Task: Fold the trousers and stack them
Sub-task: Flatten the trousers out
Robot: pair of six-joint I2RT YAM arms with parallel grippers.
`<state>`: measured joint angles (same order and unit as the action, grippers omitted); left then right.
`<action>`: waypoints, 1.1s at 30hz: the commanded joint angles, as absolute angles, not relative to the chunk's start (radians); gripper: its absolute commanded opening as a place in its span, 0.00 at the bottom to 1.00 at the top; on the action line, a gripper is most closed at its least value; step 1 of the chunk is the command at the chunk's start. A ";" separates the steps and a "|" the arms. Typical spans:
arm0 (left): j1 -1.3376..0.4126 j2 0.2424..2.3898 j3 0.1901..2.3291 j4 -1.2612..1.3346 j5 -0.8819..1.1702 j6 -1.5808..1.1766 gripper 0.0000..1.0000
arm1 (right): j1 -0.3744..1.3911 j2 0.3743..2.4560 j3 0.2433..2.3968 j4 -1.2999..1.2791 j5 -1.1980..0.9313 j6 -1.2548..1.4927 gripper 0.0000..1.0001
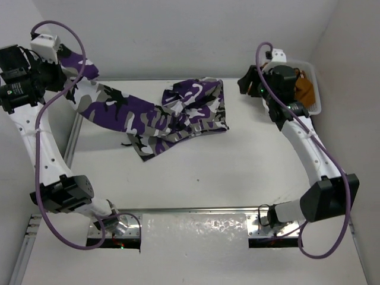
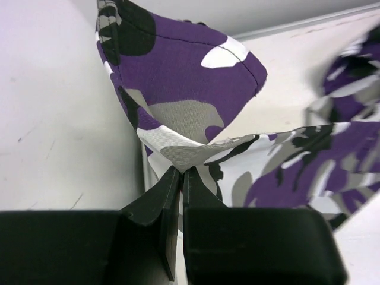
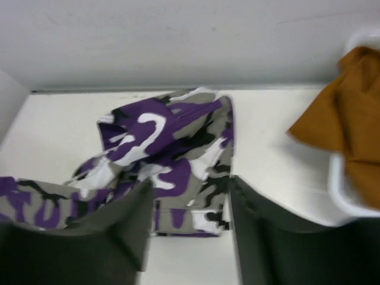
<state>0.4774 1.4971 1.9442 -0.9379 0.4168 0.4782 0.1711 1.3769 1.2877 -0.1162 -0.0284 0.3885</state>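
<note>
purple camo trousers [image 1: 148, 116] nipped by one corner in left pincer [image 2: 180, 171], right pincer [image 3: 190, 184] open, empty; thin bite could slip.

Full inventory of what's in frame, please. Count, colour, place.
trousers: 1, purple, white, grey and black camouflage, crumpled at the far middle of the table, one leg pulled up to the far left
garment: 1, orange-brown, in the bin
bin: 1, white, far right
table: 1, white
arms: 2, white with black joints, bases at the near edge
cables: 2, purple, one along each arm
left end effector: 1, black, shut on the trousers leg, far left
right end effector: 1, black, open, above the table by the bin
</note>
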 commanded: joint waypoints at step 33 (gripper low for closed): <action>0.469 1.437 2.055 -0.939 0.348 0.413 0.00 | 0.226 1.751 1.240 -0.123 -0.313 0.529 0.00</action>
